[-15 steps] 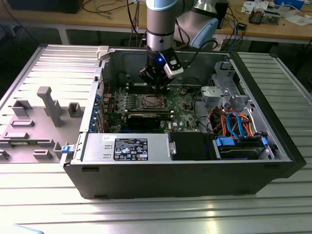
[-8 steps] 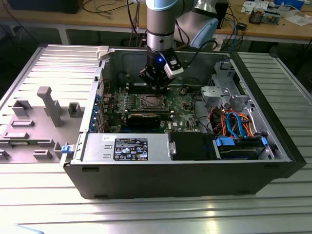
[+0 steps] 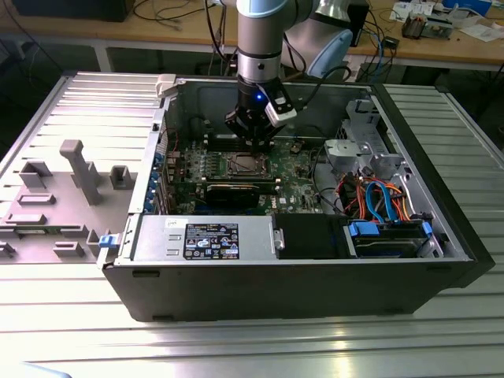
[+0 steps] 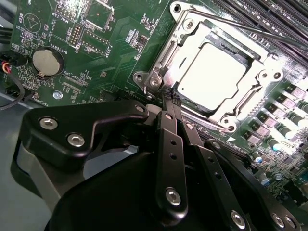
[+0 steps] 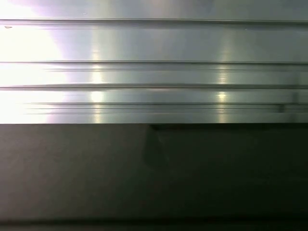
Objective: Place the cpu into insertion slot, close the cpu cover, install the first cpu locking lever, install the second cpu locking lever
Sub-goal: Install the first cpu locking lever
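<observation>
The cpu (image 4: pixel 211 79) is seen seated in the insertion slot (image 4: pixel 159 62), with the cpu cover (image 4: pixel 195 31) closed over it. The gripper (image 4: pixel 169 98) is pressed together, tips touching the socket's corner beside a locking lever (image 4: pixel 250 29).

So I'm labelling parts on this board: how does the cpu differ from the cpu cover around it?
The cpu is a solid, plain silver-grey square; the cpu cover is an open metal frame with a cut-out centre. The cpu shows through that cut-out, while the cpu cover lies shut flat around its edges. The closed gripper sits at the cover's corner. Both are silvery metal.
</observation>
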